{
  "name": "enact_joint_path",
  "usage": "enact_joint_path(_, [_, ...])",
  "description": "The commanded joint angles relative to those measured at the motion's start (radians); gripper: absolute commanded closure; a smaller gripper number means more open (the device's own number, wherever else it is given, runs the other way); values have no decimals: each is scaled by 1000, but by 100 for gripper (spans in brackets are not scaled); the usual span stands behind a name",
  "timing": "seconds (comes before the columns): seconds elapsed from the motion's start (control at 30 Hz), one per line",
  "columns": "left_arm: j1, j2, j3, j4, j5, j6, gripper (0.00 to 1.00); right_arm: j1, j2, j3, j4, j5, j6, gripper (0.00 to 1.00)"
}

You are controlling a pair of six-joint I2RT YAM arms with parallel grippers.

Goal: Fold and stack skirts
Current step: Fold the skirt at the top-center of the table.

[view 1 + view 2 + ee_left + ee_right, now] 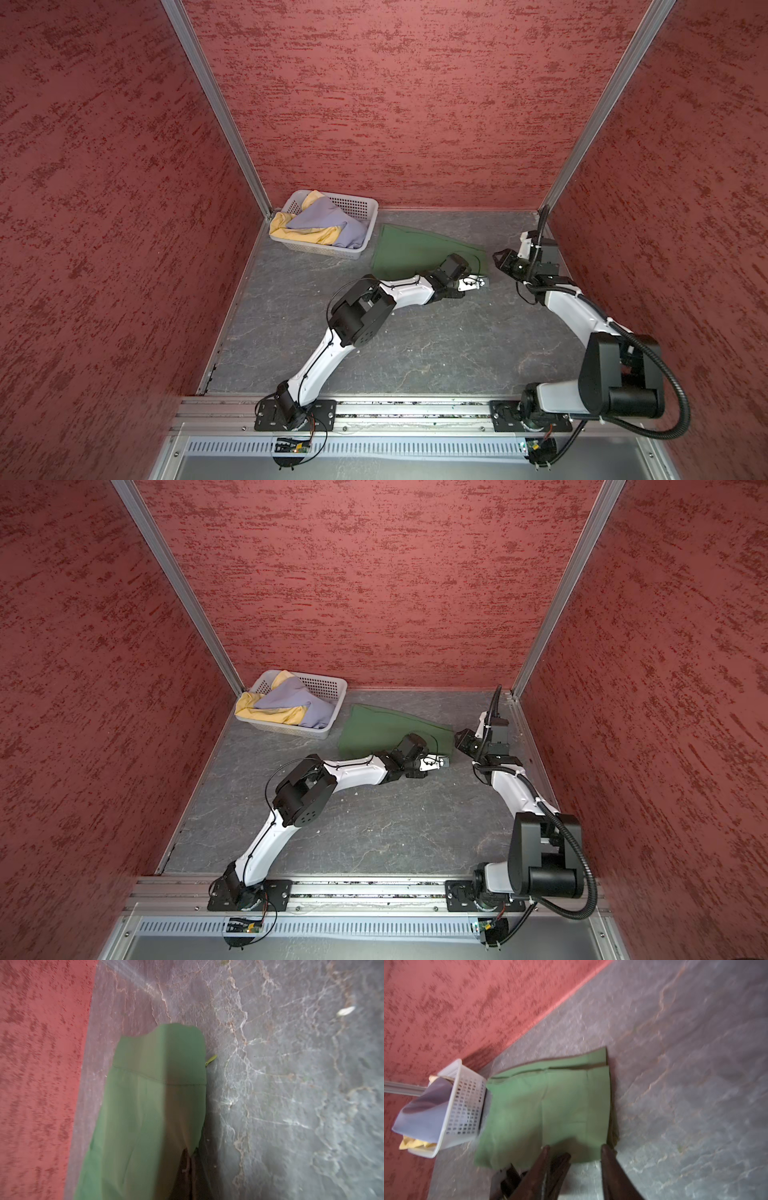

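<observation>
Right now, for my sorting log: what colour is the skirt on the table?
Dark green skirt; shows best in right wrist view.

A dark green skirt (pixel 550 1109) lies flat on the grey marbled tabletop (pixel 675 1064), just beside a white perforated basket (pixel 467 1105) at the tabletop's edge by the red wall (pixel 467 1001). The basket holds a lavender skirt (pixel 423 1113) and a yellow skirt (pixel 413 1144). The right pincer (pixel 576 1147) stands parted over the green skirt's edge.

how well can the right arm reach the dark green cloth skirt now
Probably yes: the right gripper hangs open right beside the dark green skirt's edge, nothing between; the left gripper pinches a nearer corner.
</observation>
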Motion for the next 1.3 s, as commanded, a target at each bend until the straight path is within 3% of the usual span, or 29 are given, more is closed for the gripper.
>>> enact_joint_path(0.0, [17, -106, -45, -15, 103, -97, 100, -5, 16, -8, 13, -98, 32, 51])
enact_joint_path(0.23, [20, -230, -173, 19, 216, -150, 100, -5, 72, -5, -9, -118, 61, 41])
enact_joint_path(0.47, [8, -264, -205, 14, 221, -161, 100, -11, 91, -55, -8, -119, 93, 33])
enact_joint_path(0.87, [-38, -262, -257, 27, 196, -153, 100, -59, 64, -181, 29, -190, 122, 29])
enact_joint_path(1.27, [-67, -288, -288, 42, 212, -185, 100, -60, 115, -247, 152, -226, 197, 33])
